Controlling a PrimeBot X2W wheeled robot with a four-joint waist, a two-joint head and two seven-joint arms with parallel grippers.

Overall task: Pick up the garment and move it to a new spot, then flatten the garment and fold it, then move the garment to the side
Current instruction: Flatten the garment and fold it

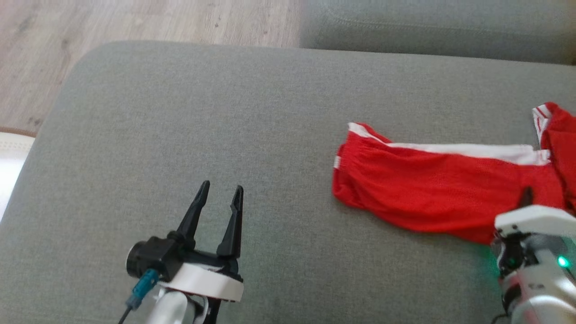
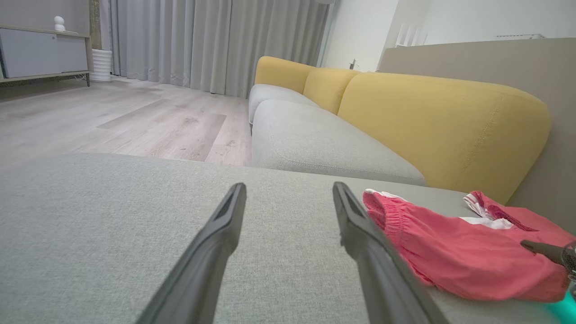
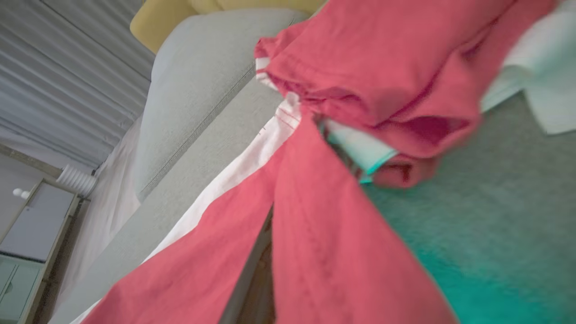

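The garment (image 1: 432, 193) is a pair of red shorts with a white side stripe, lying crumpled at the right of the grey cushion (image 1: 225, 112). My right gripper (image 1: 525, 195) sits at the garment's near right edge with one dark fingertip showing over the cloth. In the right wrist view the red fabric (image 3: 360, 67) is gathered and pulled taut over the fingers, which it mostly hides, so the gripper is shut on it. My left gripper (image 1: 222, 188) stands open over bare cushion, well left of the garment (image 2: 450, 252), with nothing between its fingers (image 2: 211, 252).
Wood floor (image 1: 90, 22) lies beyond the cushion's rounded far-left corner. A second grey seat (image 1: 427, 22) adjoins the far edge, with yellow backrests (image 2: 450, 117) along the right. A cabinet (image 2: 40, 54) and curtains (image 2: 180, 40) stand far off.
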